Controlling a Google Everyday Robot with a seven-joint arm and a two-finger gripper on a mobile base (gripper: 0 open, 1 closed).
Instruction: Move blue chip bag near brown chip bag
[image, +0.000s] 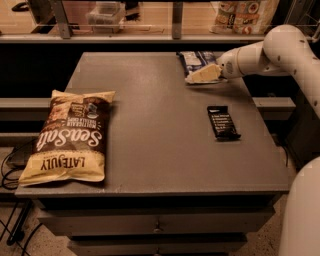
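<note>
Far right of desk: pincer rested on blue chip bag; whether clenched or released could not be told. At near left edge lay brown chip bag, well apart.

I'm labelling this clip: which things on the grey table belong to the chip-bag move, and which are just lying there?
In the job: small crinkly dark-blue chip bag at the far edge; large puffy brown chip bag at left; gripper at the blue bag.
Lying about: small black rectangular snack bar at right.
</note>
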